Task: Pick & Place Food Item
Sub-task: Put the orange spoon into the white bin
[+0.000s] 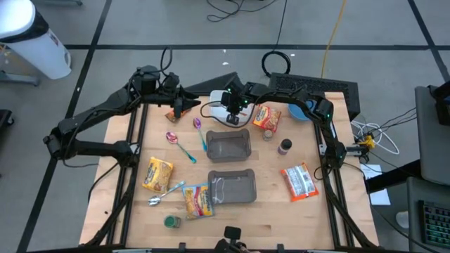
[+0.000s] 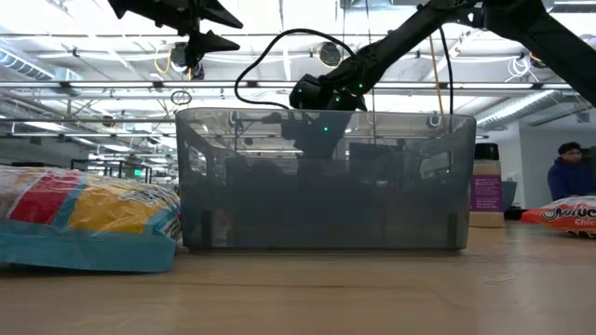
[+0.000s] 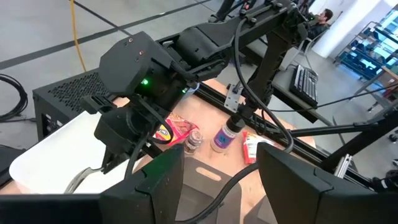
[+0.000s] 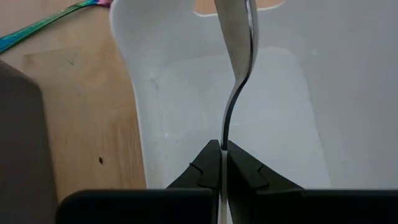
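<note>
Two grippers at the surface's far edge, right gripper fingers clamped on a metal spoon over the white tray, left gripper fingers apart, empty.

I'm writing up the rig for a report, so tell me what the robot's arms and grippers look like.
Both arms are dark, slim, jointed links with black cables looping alongside. The left gripper ends in two broad, flat dark fingers. The right gripper has a boxy black wrist housing with a lit green indicator, and its fingers taper to angled, notched tips.
</note>
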